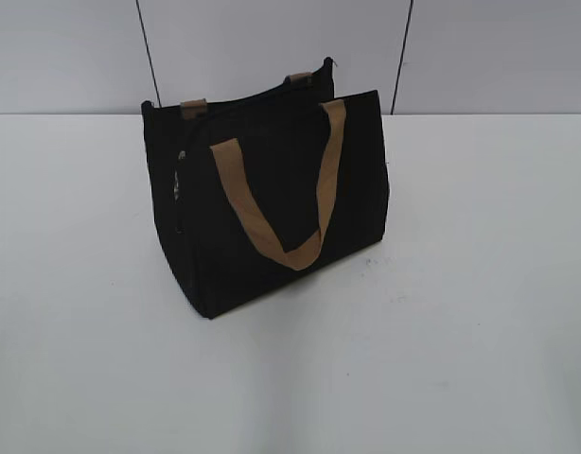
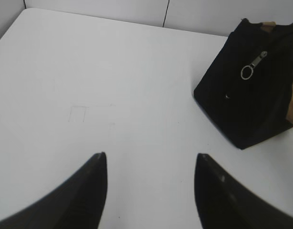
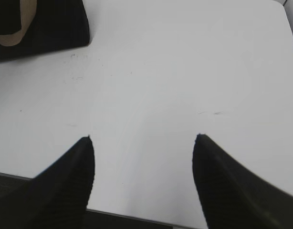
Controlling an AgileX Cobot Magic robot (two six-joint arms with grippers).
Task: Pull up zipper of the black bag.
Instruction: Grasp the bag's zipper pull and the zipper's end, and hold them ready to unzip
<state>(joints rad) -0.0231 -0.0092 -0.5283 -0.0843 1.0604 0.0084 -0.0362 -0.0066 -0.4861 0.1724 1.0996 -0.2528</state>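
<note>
The black bag (image 1: 272,218) is matt cloth with tan webbing handles (image 1: 281,203); its zipper (image 2: 254,64) is shiny metal; the table (image 1: 480,312) is smooth matt white.

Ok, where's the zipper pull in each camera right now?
Exterior: zipper, on the black bag's left-facing side, small and dim.
Left wrist: zipper, upper right, ring tab hanging low.
Right wrist: not in view; only a bag corner shows, top left.
Shared landmark: tan handle.

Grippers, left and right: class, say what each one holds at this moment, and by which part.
Nothing is held. The left gripper and the right gripper both stand open over bare table, apart from the black bag; its zipper is untouched.
</note>
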